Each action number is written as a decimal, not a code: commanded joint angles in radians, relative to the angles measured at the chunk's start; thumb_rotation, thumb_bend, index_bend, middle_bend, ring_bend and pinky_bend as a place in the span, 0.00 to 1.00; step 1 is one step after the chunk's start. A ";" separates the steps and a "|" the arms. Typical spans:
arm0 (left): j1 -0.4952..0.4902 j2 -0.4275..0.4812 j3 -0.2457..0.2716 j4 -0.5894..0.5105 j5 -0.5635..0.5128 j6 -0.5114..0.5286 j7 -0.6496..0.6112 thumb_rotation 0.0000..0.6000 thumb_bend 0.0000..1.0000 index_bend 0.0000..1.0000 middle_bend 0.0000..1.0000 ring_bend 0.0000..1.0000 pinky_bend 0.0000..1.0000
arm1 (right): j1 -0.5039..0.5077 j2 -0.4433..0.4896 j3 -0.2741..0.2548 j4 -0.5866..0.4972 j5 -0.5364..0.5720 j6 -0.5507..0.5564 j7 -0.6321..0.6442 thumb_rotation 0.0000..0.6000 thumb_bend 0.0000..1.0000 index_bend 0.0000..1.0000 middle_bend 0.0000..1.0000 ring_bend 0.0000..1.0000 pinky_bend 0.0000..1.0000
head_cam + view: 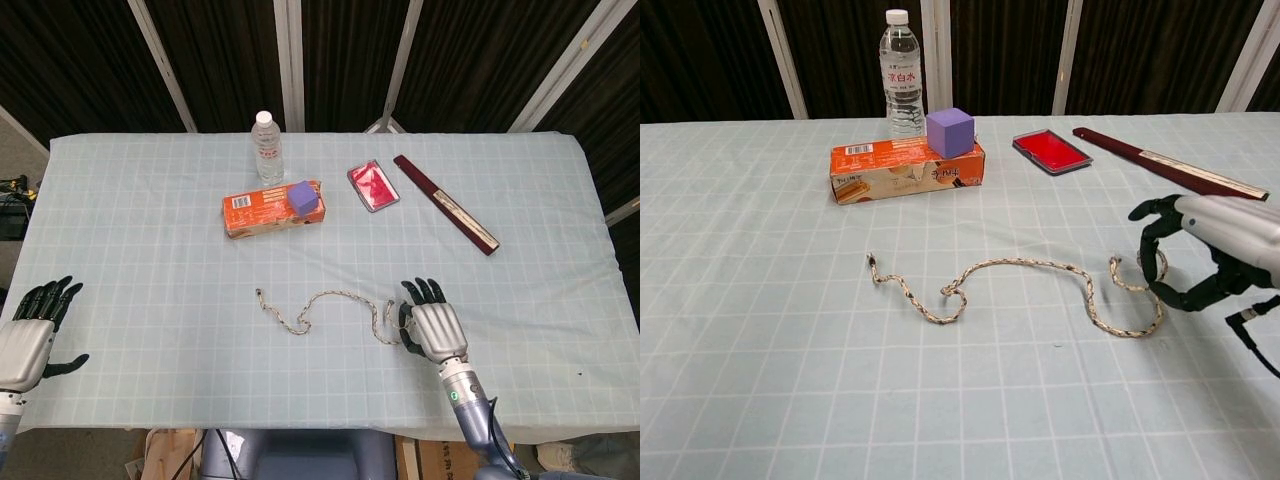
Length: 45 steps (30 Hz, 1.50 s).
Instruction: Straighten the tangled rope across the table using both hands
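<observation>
The thin braided rope (325,295) lies in a wavy line near the table's front, with a small loop (950,295) left of its middle. Its left end (871,259) lies free. Its right part curls in a hook, and the tip (1115,263) points up. My right hand (435,328) (1220,240) hovers low at that hook, its fingers (1155,215) and thumb curled around the rope's bend; it appears to pinch the rope there. My left hand (25,340) hangs with fingers spread off the front left corner, far from the rope, and shows only in the head view.
At the back stand a water bottle (267,147), an orange box (260,212) with a purple cube (303,197) on it, a red flat case (373,186) and a long dark red bar (445,203). A pale checked cloth (150,250) covers the table.
</observation>
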 commanded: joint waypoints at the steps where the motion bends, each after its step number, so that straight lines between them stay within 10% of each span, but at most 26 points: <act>1: -0.017 0.010 -0.009 -0.021 -0.001 -0.015 0.029 1.00 0.01 0.10 0.00 0.00 0.00 | -0.003 0.044 0.026 -0.040 -0.012 0.011 0.032 1.00 0.52 0.64 0.15 0.00 0.00; 25: -0.369 -0.130 -0.190 -0.150 -0.233 -0.339 0.418 1.00 0.23 0.37 0.15 0.01 0.01 | -0.019 0.169 0.069 -0.120 0.016 0.010 0.146 1.00 0.52 0.64 0.16 0.00 0.00; 45: -0.566 -0.466 -0.159 0.063 -0.409 -0.432 0.609 1.00 0.27 0.46 0.22 0.05 0.09 | -0.019 0.183 0.067 -0.104 0.045 0.008 0.155 1.00 0.51 0.66 0.16 0.00 0.00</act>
